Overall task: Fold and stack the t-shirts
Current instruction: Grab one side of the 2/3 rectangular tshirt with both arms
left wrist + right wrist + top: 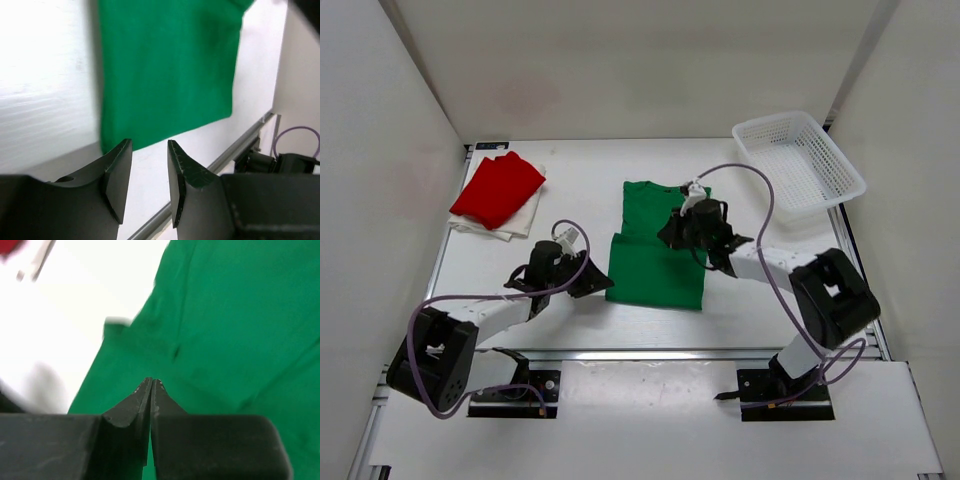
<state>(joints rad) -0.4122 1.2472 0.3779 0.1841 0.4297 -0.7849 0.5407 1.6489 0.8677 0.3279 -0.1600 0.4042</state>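
Note:
The green t-shirt (655,255) lies flat mid-table, partly folded; it also shows in the left wrist view (165,70) and the right wrist view (235,315). The folded red t-shirt (498,188) lies on the white t-shirt (512,224) at the back left. My left gripper (598,283) is open and empty at the green shirt's near left corner, with bare table between its fingers (149,147). My right gripper (672,232) is shut, its tips (151,381) over the green shirt's right half with no cloth visibly pinched.
A white mesh basket (800,160) stands at the back right corner. White walls close in the table (580,180) on three sides. A metal rail (235,150) runs along the near edge. A bit of red cloth (10,246) shows in the right wrist view's corner.

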